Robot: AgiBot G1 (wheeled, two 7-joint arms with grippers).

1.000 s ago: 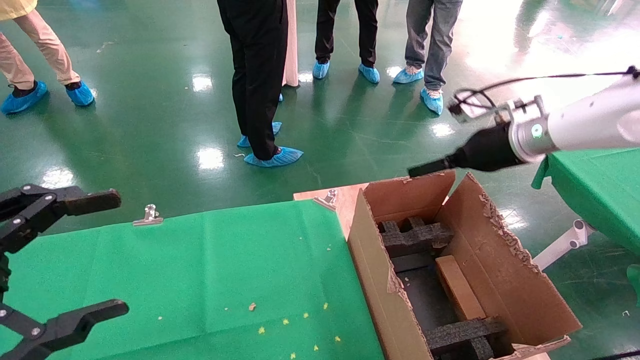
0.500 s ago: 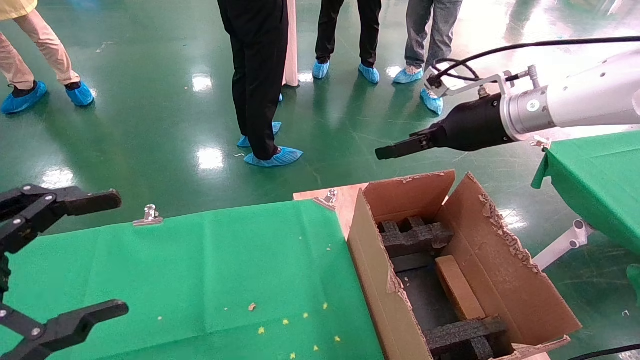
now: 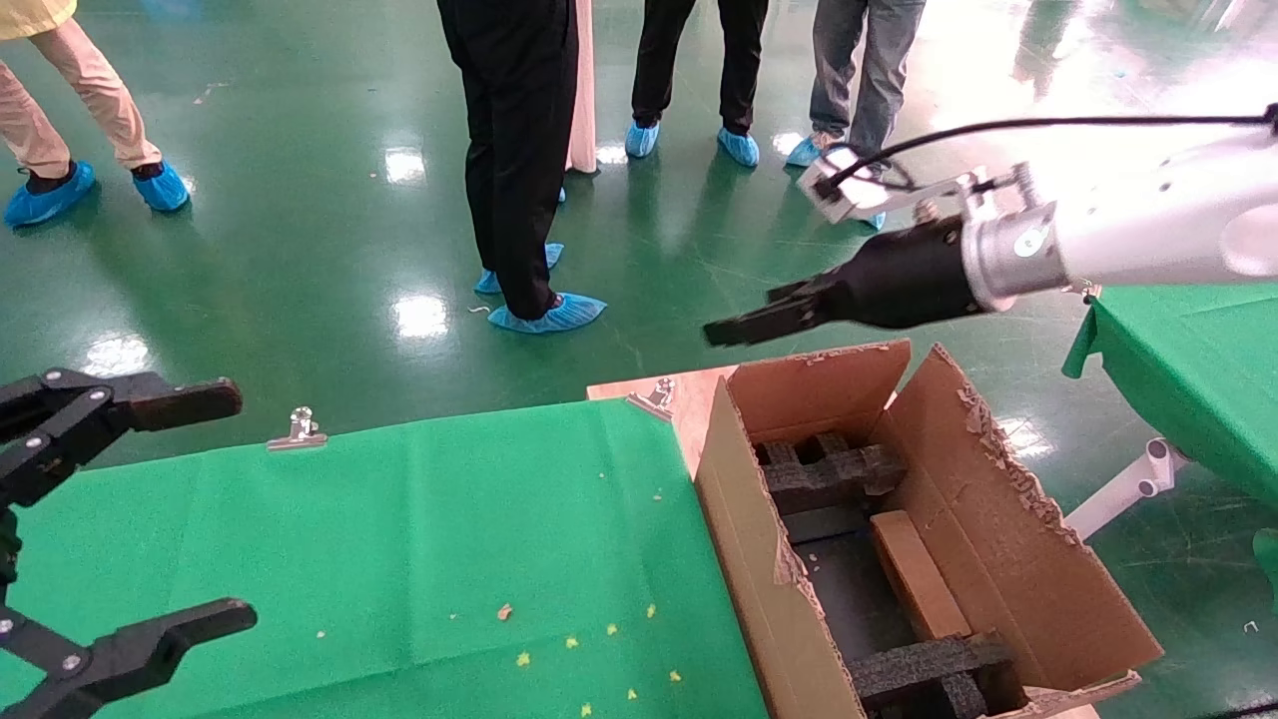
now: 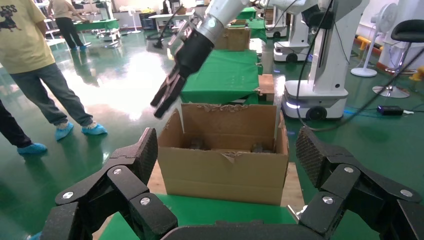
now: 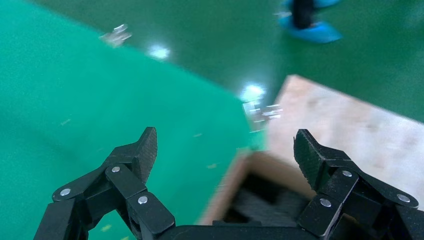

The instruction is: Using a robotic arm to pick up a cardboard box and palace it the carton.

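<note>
Cardboard box [image 3: 917, 576]: in carton [image 3: 1008, 559], likely light, stiff; grasp long edges. Right gripper [image 3: 721, 333] far, empty, spread; left gripper [image 3: 150, 519] splayed, idle.

Right hand [image 5: 225, 150] spread above carton [image 5: 235, 182]; green cloth [image 5: 100, 100] beside.

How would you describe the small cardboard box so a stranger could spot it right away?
Find the large torn-flapped carton at the right end of the green-covered table. Inside it, between black foam blocks, the cardboard box leans against the right wall. It is the only smooth, light-brown flat slab there.
</note>
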